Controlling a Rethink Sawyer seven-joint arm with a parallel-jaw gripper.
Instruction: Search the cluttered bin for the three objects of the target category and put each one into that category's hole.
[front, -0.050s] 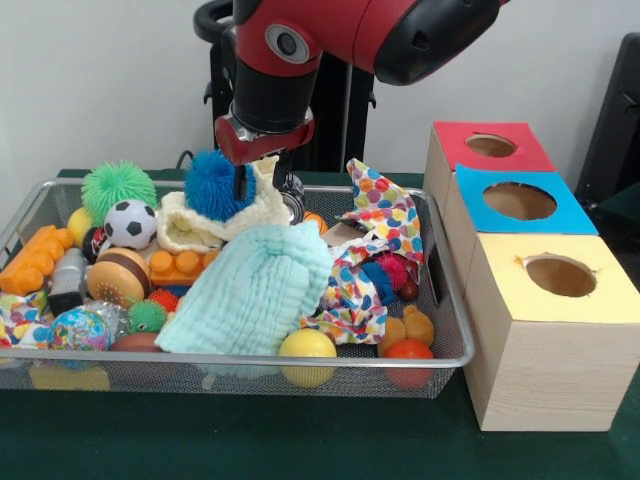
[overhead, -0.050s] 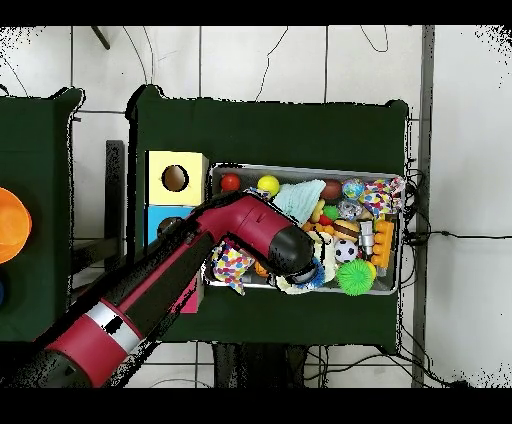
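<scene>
Fingers (front, -0.050s: 262, 180) dip into the bin (front, -0.050s: 455, 330) at upper center, between a blue spiky ball (front, -0.050s: 212, 184) and cream cloth (front, -0.050s: 265, 205); their state is unclear. Three holed boxes stand right: red (front, -0.050s: 488, 146), blue (front, -0.050s: 517, 201), yellow (front, -0.050s: 558, 275).

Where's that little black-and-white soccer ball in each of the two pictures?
Front view: the soccer ball sits at the bin's left end, just below the green spiky ball.
Overhead view: the soccer ball lies toward the bin's right end, just above the green spiky ball.
Shared landmark: the green spiky ball right beside it.
</scene>
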